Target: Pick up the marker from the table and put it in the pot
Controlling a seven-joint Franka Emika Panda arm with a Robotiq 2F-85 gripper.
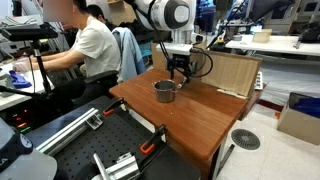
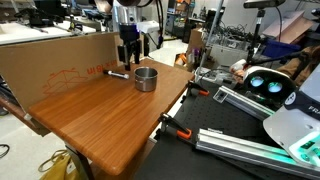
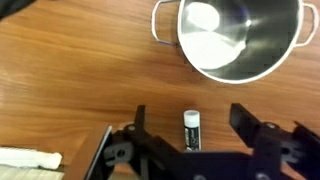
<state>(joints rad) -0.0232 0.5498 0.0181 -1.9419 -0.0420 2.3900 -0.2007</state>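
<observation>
The marker (image 3: 191, 131), a thin dark pen with a white cap, lies on the reddish-brown table (image 3: 70, 80). It sits between the two fingers of my gripper (image 3: 190, 118), which is open and empty. The shiny silver pot (image 3: 270, 55) stands empty just beyond the marker. In both exterior views my gripper (image 1: 180, 70) (image 2: 128, 58) hangs low over the table (image 1: 190, 115) (image 2: 100, 120), close beside the pot (image 1: 165, 91) (image 2: 146, 78). The marker (image 2: 118, 72) shows as a dark stick under the gripper.
A cardboard sheet (image 1: 235, 72) (image 2: 60, 55) stands along the table's far edge. A black workbench with rails (image 1: 90, 140) (image 2: 240, 120) adjoins the table. A person (image 1: 95, 50) sits nearby. A white object (image 3: 30, 157) lies near the gripper.
</observation>
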